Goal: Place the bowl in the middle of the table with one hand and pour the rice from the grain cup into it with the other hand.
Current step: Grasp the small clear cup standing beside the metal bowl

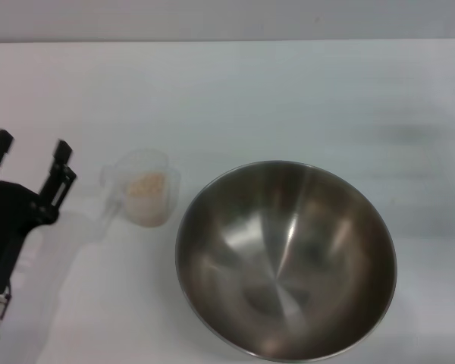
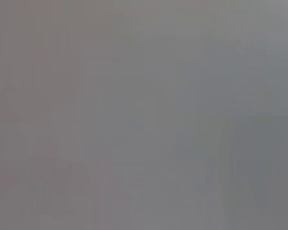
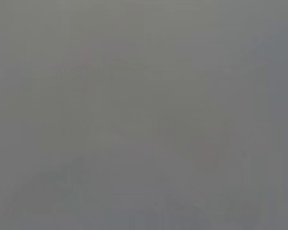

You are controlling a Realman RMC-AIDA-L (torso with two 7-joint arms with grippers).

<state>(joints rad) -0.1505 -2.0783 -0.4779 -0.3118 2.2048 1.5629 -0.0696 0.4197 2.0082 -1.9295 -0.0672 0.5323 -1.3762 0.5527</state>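
Note:
The large steel bowl (image 1: 286,259) stands on the white table (image 1: 273,98), right of centre and near the front edge, and is empty inside. The clear grain cup (image 1: 144,196) stands upright just left of the bowl, with pale rice (image 1: 146,186) in it and its handle pointing toward the left. My left gripper (image 1: 30,158) is open and empty at the far left, a short way left of the cup's handle and not touching it. My right gripper is out of view. Both wrist views show only plain grey.
The table's far edge (image 1: 227,41) runs across the top of the head view. The black left arm (image 1: 4,227) lies along the left edge.

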